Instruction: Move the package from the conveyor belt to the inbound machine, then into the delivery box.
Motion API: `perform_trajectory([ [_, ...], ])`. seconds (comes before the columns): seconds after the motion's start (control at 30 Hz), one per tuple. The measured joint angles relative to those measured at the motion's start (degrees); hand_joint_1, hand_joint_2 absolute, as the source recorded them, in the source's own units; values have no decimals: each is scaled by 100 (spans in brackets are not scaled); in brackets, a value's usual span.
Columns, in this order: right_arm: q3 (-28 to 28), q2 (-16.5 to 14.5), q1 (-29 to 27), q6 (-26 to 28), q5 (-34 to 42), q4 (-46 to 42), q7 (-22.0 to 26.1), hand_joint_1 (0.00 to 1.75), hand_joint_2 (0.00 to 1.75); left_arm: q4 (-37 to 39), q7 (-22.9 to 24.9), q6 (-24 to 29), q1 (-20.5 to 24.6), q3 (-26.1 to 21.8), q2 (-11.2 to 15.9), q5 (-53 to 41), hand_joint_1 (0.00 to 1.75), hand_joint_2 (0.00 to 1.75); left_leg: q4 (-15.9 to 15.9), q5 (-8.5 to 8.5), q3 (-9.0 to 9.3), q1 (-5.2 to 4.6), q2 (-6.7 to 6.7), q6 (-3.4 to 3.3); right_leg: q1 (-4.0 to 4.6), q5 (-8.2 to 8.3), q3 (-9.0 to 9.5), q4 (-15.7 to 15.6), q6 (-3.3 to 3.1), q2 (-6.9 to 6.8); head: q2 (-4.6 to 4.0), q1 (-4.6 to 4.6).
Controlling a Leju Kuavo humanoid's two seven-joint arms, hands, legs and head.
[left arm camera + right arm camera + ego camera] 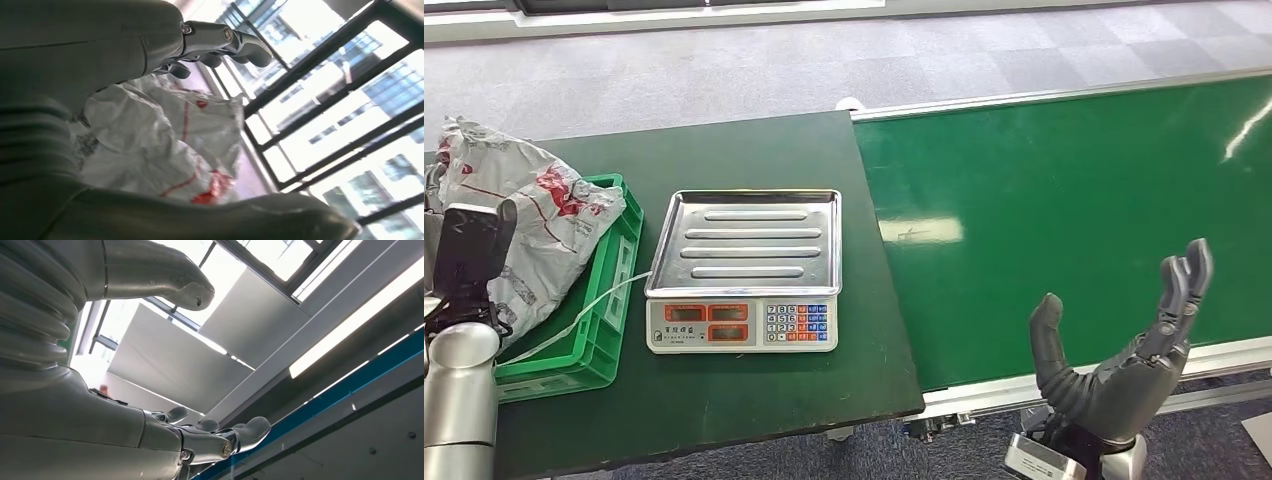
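Risk: the white plastic package is judged liable to slide off the rim of the green crate, being draped partly over it, left of the weighing scale. The left hand is open by the package's near side, not grasping it. The right hand is spread, unladen, over the conveyor belt.

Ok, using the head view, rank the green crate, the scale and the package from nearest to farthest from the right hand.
From the right hand:
1. Scale, mid-table, just left of the conveyor belt.
2. Green crate, further left, beside the scale.
3. Package, far left, lying over the crate at the left hand.
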State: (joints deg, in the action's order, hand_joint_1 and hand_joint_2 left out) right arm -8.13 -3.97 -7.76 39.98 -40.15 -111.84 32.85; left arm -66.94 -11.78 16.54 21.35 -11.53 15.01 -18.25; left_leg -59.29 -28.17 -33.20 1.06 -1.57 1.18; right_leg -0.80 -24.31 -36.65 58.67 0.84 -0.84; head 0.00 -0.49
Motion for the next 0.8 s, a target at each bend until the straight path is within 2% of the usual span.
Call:
perform_trajectory([
  [0.1,2,-46,-34,0,40,7,103,0,175,-939,-599,206,-507,34,-296,909,0,0,0,-3,4,-2,-4,1,-1,-1,1,0,0,4,0,2],
  [0.23,19,-169,-114,0,194,4,318,0,175,-2503,-1460,1163,-1404,401,-858,1313,0,0,0,-18,5,-9,-3,-7,-7,-12,5,-3,9,3,0,2],
  [0.33,27,-242,-125,0,275,4,372,0,175,-3339,-2174,1740,-1947,807,-1166,1745,0,0,0,-30,7,-11,-1,-11,-10,-21,11,-5,18,1,0,2],
  [0.43,78,-317,-133,1,383,-25,443,0,175,-3970,-2736,1761,-2370,1119,-1463,2449,0,0,0,-37,10,-11,-1,-12,-9,-29,13,-6,21,0,0,2],
  [0.6,309,-442,-268,2,956,-248,667,0,175,-4607,-2846,1294,-2696,1385,-1762,2489,0,0,0,-37,10,-9,9,-12,-8,-35,21,-6,24,-7,0,2],
  [0.8,484,-526,-415,2,1273,-472,712,0,175,-4784,-2848,1203,-2724,1446,-1870,2522,0,0,0,-37,15,-6,9,-11,-6,-37,26,-5,20,-7,0,1],
])
